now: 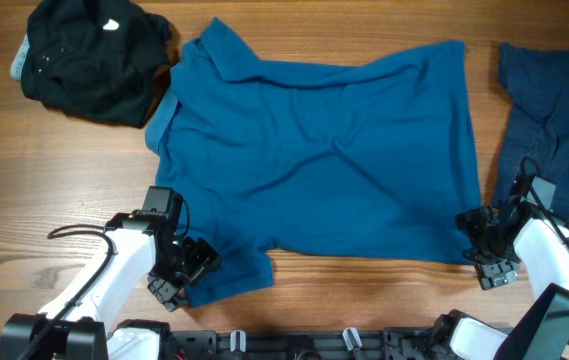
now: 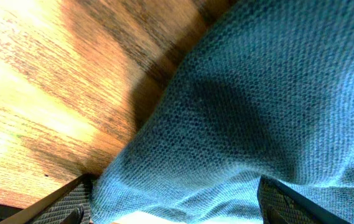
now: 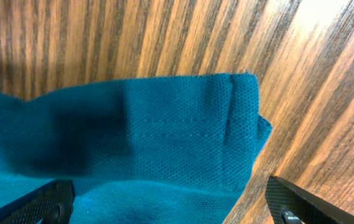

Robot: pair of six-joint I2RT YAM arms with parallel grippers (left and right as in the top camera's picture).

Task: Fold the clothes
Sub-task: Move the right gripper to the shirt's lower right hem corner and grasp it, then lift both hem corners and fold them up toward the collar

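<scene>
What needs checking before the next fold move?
1. Left end effector open over the sleeve of the blue shirt: ok.
2. Right end effector open, straddling the hem corner: ok.
3. Fabric pinched on either side: not ok, neither is closed yet.
4. Shirt lying flat: not ok, wrinkles across the body.
5. Black garment clear of the shirt's upper left edge: cannot tell.
6. Dark blue garment apart from the shirt: ok, wood shows between.
</scene>
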